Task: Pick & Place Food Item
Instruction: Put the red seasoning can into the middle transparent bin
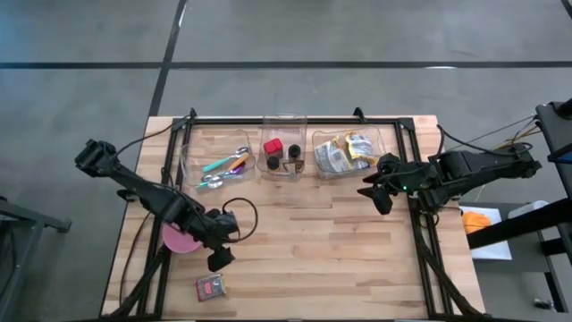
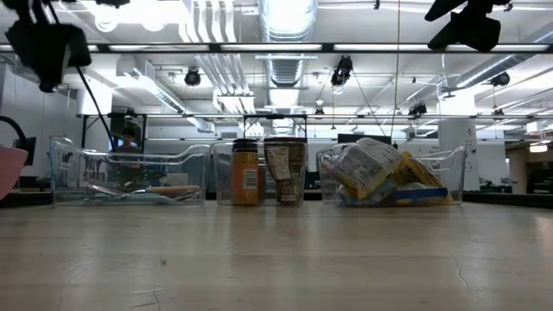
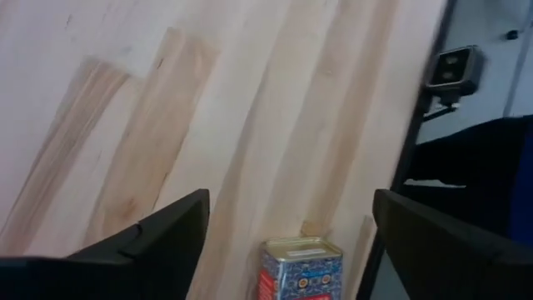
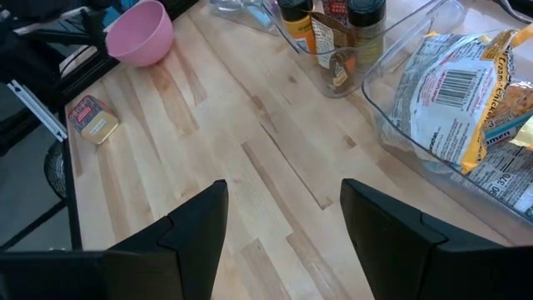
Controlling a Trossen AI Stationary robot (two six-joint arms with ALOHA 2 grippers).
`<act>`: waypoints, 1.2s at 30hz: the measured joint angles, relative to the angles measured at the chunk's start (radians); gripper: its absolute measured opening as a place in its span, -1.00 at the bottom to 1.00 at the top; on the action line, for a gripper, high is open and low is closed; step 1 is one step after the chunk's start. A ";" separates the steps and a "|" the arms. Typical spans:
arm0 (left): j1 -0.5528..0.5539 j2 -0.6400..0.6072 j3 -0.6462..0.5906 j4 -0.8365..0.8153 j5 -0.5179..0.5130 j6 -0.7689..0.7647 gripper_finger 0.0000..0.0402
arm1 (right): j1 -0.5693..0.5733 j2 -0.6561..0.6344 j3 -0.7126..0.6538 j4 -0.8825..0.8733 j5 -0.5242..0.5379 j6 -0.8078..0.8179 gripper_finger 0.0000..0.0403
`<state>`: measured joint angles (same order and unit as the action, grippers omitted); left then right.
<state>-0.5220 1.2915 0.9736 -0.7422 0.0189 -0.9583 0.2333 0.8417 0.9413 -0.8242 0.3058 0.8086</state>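
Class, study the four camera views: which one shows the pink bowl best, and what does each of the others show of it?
The right wrist view: the pink bowl shows whole, rim and wall. In the high view the left arm hides part of it. The low view catches only a pink sliver at the picture's edge. The left wrist view misses it.

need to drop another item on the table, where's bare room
The broad bare wood in the middle, between the three clear plastic bins along the far edge and the near edge, is free. Crowded: the near left corner, with the pink bowl, small red tin and left gripper.
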 joint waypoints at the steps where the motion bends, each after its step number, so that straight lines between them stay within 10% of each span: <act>1: 0.000 0.000 -0.011 0.000 -0.002 -0.017 0.74 | 0.000 0.000 0.000 0.000 0.000 0.000 0.13; 7: 0.001 0.000 -0.085 -0.009 -0.007 -0.212 0.91 | 0.000 0.000 0.000 0.000 0.000 0.008 0.13; 36: 0.000 0.000 -0.115 0.080 0.106 -0.238 0.95 | 0.000 0.000 0.000 0.001 0.000 0.011 0.13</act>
<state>-0.5224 1.2919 0.8589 -0.6621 0.1244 -1.1959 0.2333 0.8417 0.9413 -0.8234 0.3058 0.8196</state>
